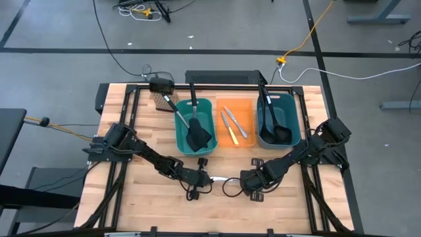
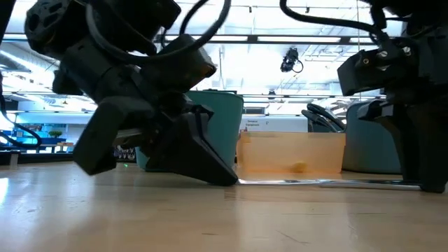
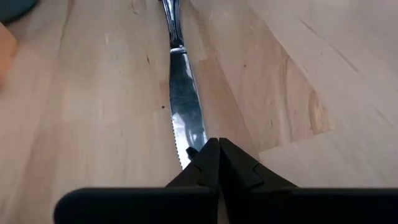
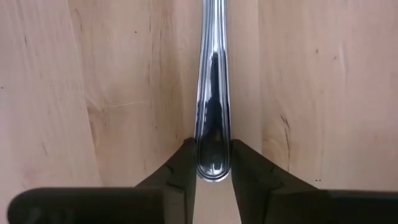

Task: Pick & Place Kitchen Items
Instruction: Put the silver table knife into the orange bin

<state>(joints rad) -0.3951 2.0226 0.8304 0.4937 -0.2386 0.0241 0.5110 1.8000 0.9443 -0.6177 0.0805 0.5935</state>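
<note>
A small silver knife (image 1: 223, 178) lies flat on the wooden table between my two grippers; it also shows in the low view (image 2: 329, 182). My left gripper (image 1: 206, 178) is shut and low over the knife's blade tip (image 3: 184, 140). My right gripper (image 1: 242, 179) is closed on the knife's handle end (image 4: 213, 112). Black spatulas stand in the teal bin (image 1: 181, 131). A silver knife and a yellow-handled knife (image 1: 230, 131) lie in the orange bin (image 1: 247, 108). Black ladles (image 1: 276, 128) rest in the blue-teal bin (image 1: 293, 105). My left gripper's shut fingertips (image 3: 214, 155) sit on top of the blade's tip (image 3: 186, 148), coming slanting down from the table's left, along the knife. The knife lies flat on the table. My right gripper pinches the rounded handle end (image 4: 213, 163) between its two fingertips (image 4: 183, 162), one on each long side. The fingers point almost straight down onto the handle end. The knife lies flat on the table.
The three bins stand in a row at the table's far middle. A small brown block (image 1: 160, 102) and a black device (image 1: 161, 84) sit at the far left. Bare wood lies around the grippers toward the near edge.
</note>
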